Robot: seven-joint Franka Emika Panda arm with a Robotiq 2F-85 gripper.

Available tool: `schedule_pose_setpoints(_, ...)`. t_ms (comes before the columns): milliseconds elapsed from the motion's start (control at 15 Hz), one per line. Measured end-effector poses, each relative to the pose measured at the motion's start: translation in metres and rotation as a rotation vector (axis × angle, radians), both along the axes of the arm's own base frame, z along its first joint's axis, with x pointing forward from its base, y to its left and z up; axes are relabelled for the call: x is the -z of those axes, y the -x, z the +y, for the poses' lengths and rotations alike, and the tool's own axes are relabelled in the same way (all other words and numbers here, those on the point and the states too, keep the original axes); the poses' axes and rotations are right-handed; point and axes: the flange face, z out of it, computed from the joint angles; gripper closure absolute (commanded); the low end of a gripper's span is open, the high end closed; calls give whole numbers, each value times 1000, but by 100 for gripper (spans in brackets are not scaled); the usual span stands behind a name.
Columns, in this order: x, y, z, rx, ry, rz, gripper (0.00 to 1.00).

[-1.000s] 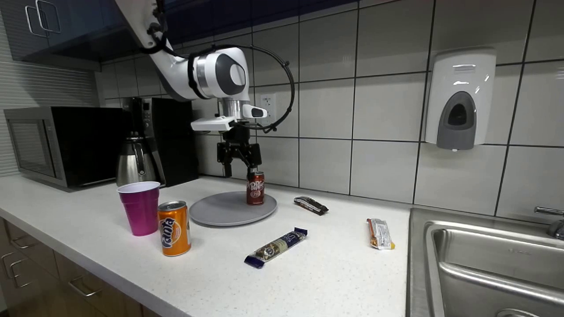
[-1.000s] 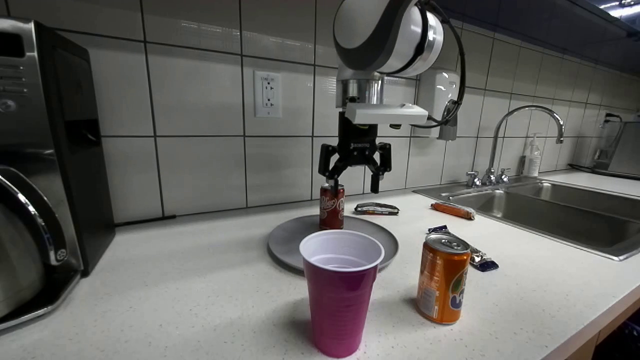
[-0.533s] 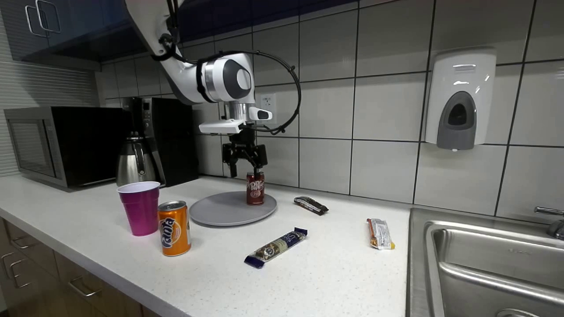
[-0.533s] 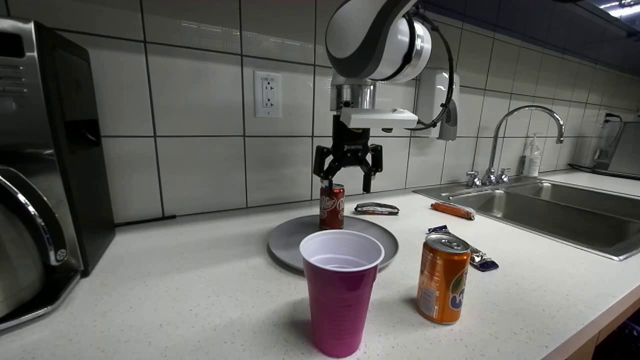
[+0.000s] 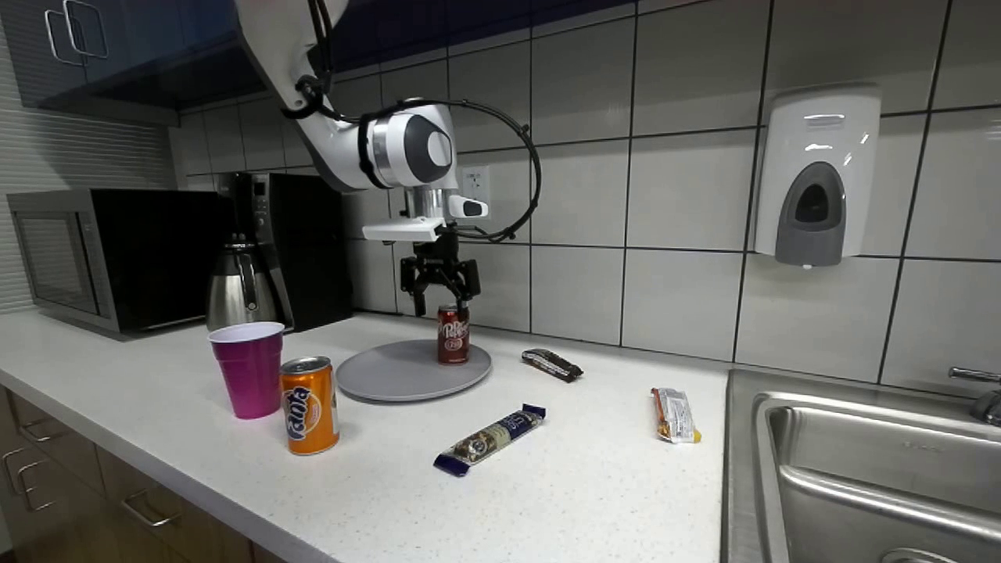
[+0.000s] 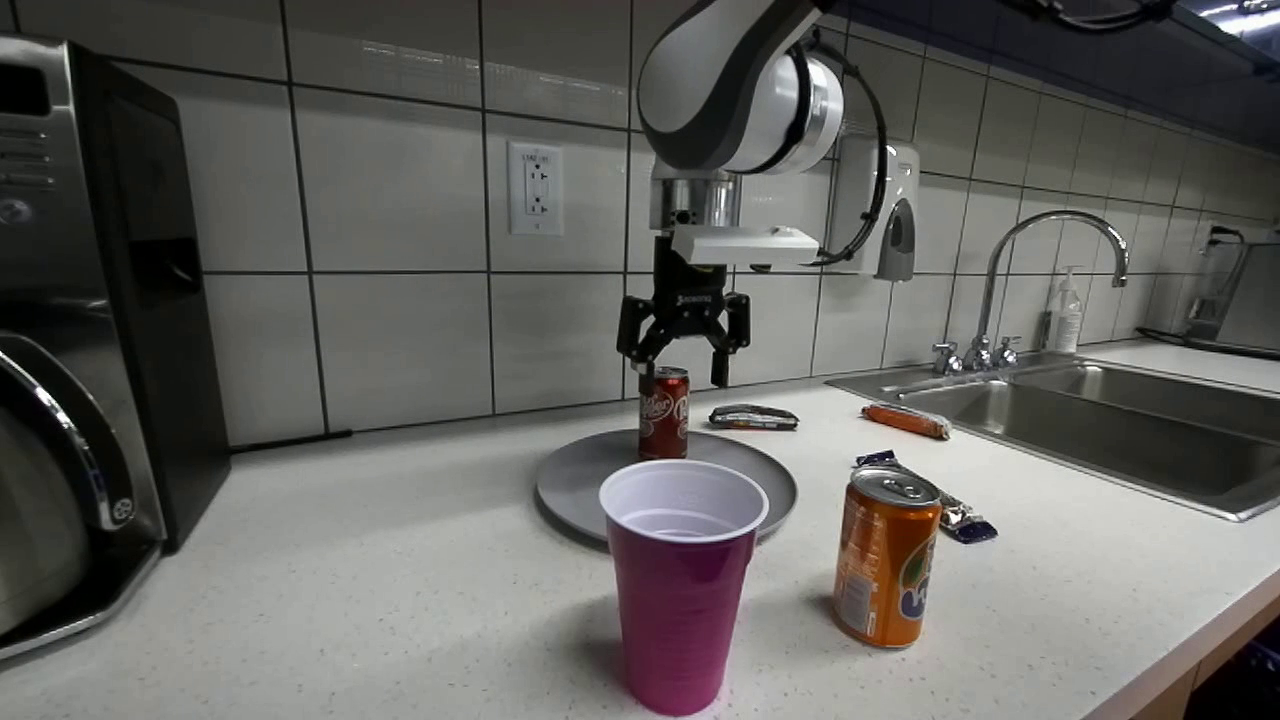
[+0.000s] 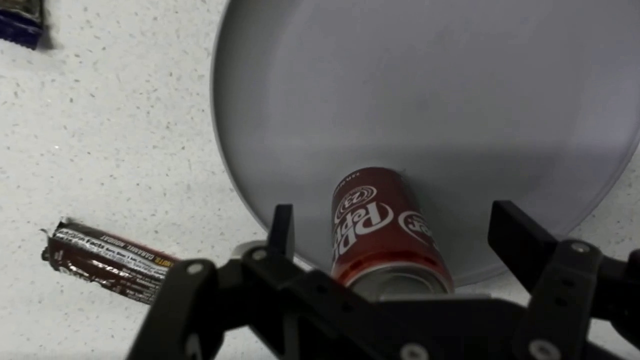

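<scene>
Dr Pepper can (image 7: pixel 375 215) stands upright on its flat base, seen between my fingers (image 7: pixel 283 230) in the wrist view; they are spread wide and grip nothing, so the plate (image 5: pixel 399 383) alone carries it. In both exterior views one of them overlaps the can's top, and I cannot tell whether it touches. Going left to right in an exterior view, I have the carafe (image 5: pixel 242 285) well left of the fingers, then the purple cup (image 5: pixel 250 371) and the Fanta can (image 5: pixel 310 407), nearer the camera than the fingers and self-standing. Beneath the fingers comes the plate; the Dr Pepper can sits close to its wall-side rim, so I judge the tiled wall (image 5: pixel 579 289) limits me behind. The wrist view shows a wider gap at the right-hand finger than at the left one, so I have more room there. Right of the fingers lie the blue-ended bar (image 5: pixel 491 439), the dark bar (image 5: pixel 552 364) and the orange packet (image 5: pixel 675 414), flat on the counter (image 5: pixel 594 493) and apart from each other, with the sink (image 5: pixel 747 469) edge bounding that side.
</scene>
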Motion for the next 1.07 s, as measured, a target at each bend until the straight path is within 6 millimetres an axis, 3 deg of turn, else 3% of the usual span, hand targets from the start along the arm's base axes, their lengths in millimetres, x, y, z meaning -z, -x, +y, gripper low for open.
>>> schedule_pose_setpoints(933,16,-30,5,-49,-2,-1,0)
schedule_pose_setpoints(1000,16,-32,5,-50,-2,0,4)
schedule_pose_setpoints(1067,16,-33,5,-51,-1,1,26)
